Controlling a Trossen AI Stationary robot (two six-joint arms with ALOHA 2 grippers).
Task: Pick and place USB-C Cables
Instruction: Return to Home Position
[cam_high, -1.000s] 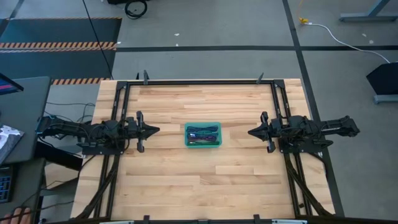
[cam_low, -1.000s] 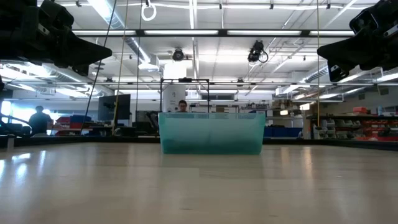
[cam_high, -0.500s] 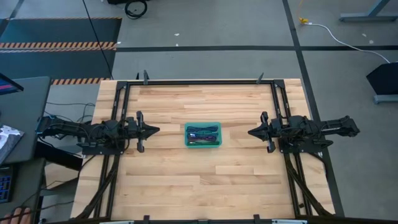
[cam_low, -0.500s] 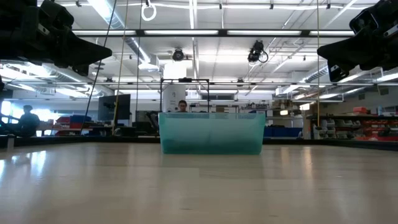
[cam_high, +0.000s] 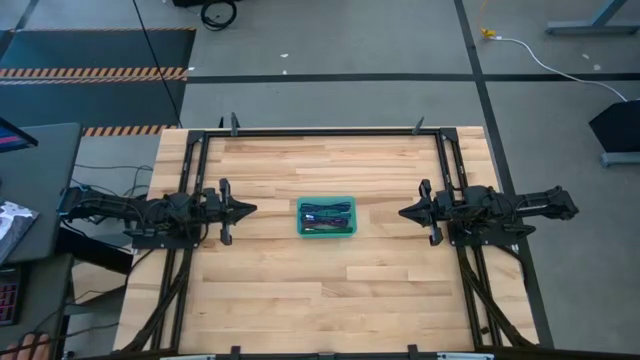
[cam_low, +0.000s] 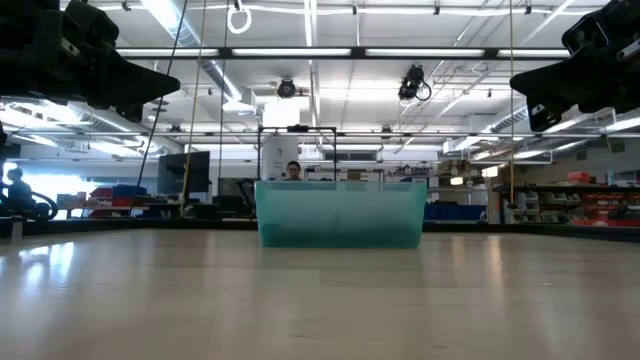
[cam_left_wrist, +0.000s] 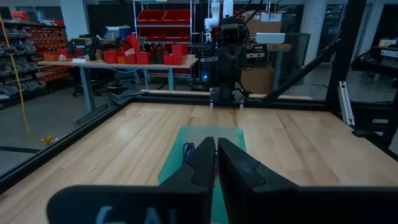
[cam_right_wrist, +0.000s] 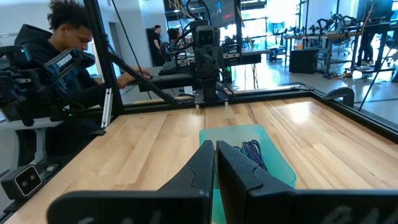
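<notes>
The teal tray (cam_high: 326, 216) sits at the table's middle and holds the USB-C cable bundles (cam_high: 327, 216), dark blue-purple, green and maroon cords lying on its floor. A dark blue-purple bundle (cam_right_wrist: 252, 151) shows in the right wrist view. My left gripper (cam_high: 252, 209) hovers left of the tray, pointing at it, fingers shut and empty (cam_left_wrist: 216, 154). My right gripper (cam_high: 402, 212) hovers right of the tray, pointing at it, fingers shut and empty (cam_right_wrist: 214, 154). In the low view the tray (cam_low: 340, 214) stands between both raised arms.
Black frame rails (cam_high: 320, 132) run along the table's far edge and both sides. Bare wood (cam_high: 320, 290) lies all round the tray. A seated person (cam_right_wrist: 56, 74) works beyond the table's left edge, behind the left arm. A white cord (cam_high: 545, 55) lies on the floor beyond the table.
</notes>
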